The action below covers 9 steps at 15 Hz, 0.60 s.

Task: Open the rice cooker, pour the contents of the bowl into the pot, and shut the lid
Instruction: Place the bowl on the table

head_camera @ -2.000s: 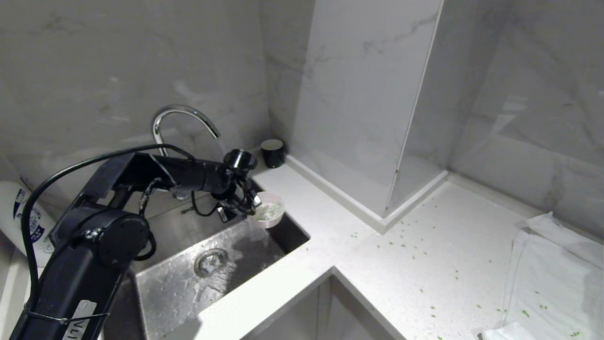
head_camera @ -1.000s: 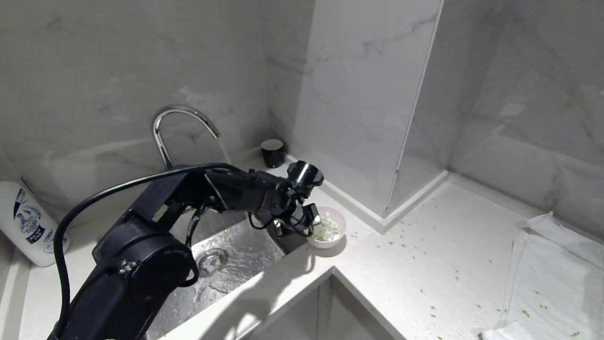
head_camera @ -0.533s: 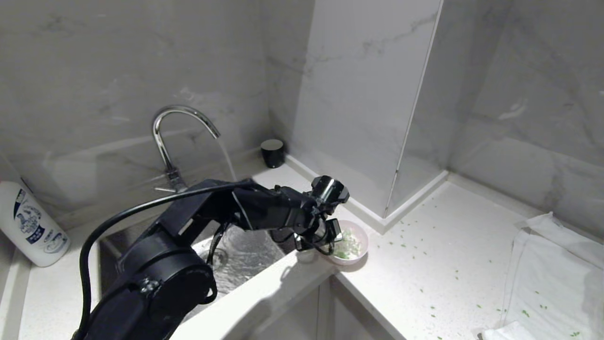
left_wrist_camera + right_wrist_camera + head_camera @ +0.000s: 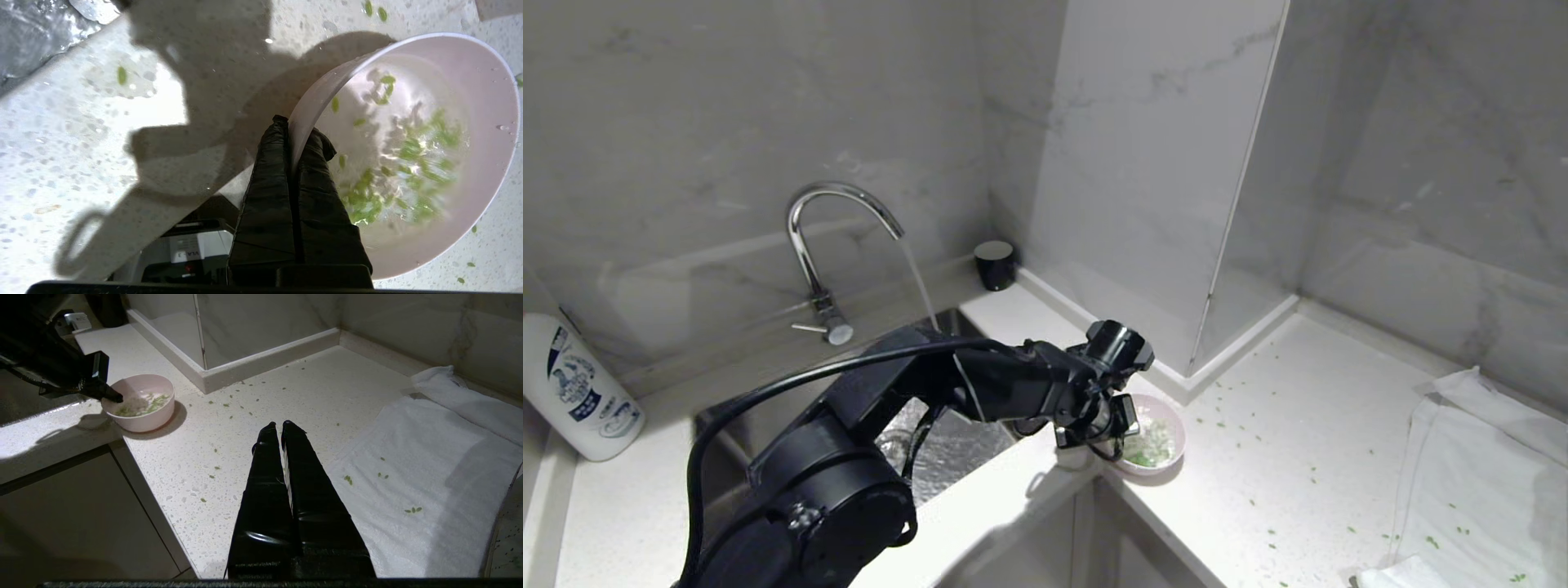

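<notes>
My left gripper (image 4: 1117, 431) is shut on the near rim of the pale pink bowl (image 4: 1168, 441), one finger inside and one outside (image 4: 296, 130). The bowl (image 4: 490, 106) is at the countertop's inner corner, right of the sink, low over or on the surface. The contents of the bowl (image 4: 408, 163) are green chopped bits floating in water. In the right wrist view the bowl (image 4: 143, 418) lies ahead of my right gripper (image 4: 278, 424), which hangs shut and empty over the counter. The rice cooker, the pot and the lid are out of view.
A steel sink (image 4: 947, 457) lies to the left under a faucet (image 4: 837, 200) with water running. A white bottle (image 4: 572, 384) stands far left and a black cup (image 4: 995, 263) by the wall. A white towel (image 4: 1478, 474) covers the right counter. Green bits (image 4: 1258, 425) are scattered about.
My left arm has carried the bowl from under the faucet, over the sink's right edge, rightwards to the counter corner. The right arm has not moved.
</notes>
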Motion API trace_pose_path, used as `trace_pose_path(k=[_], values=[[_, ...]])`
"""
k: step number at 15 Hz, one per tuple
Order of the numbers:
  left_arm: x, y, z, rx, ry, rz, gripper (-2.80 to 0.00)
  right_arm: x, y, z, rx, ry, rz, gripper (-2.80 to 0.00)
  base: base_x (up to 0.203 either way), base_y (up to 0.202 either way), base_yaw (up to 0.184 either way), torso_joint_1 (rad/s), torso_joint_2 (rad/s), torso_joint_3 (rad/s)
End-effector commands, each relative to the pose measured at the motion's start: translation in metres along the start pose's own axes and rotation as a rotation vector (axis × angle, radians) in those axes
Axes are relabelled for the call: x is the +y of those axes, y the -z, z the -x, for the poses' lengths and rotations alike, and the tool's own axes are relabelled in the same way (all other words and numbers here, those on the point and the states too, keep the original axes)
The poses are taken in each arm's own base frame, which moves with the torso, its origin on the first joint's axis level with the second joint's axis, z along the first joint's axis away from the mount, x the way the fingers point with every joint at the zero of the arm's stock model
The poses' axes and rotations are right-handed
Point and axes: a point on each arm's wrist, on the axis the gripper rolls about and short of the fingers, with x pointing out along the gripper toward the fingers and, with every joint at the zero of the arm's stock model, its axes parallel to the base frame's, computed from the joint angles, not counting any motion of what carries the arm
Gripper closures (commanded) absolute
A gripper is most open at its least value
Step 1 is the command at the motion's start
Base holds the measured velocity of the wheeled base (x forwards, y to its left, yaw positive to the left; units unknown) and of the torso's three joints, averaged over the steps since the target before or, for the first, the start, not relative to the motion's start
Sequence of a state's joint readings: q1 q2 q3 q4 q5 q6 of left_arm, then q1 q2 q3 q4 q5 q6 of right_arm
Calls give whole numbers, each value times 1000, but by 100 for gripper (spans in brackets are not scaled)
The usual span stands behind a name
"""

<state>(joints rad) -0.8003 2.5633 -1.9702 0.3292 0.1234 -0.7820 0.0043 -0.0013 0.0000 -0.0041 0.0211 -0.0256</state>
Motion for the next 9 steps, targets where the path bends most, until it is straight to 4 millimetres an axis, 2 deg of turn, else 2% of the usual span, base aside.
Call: trace_pose_path(k=[1, 3, 9], values=[[-7, 13, -6, 19, 2, -18, 0, 0, 0, 0, 1, -1, 0, 0, 0, 0, 0, 0, 0, 0], [-13, 19, -5, 24, 12, -33, 0, 0, 0, 0, 1, -1, 0, 0, 0, 0, 0, 0, 0, 0], [-15, 21, -4, 27, 13, -39, 0, 0, 0, 0, 1, -1, 0, 0, 0, 0, 0, 0, 0, 0]])
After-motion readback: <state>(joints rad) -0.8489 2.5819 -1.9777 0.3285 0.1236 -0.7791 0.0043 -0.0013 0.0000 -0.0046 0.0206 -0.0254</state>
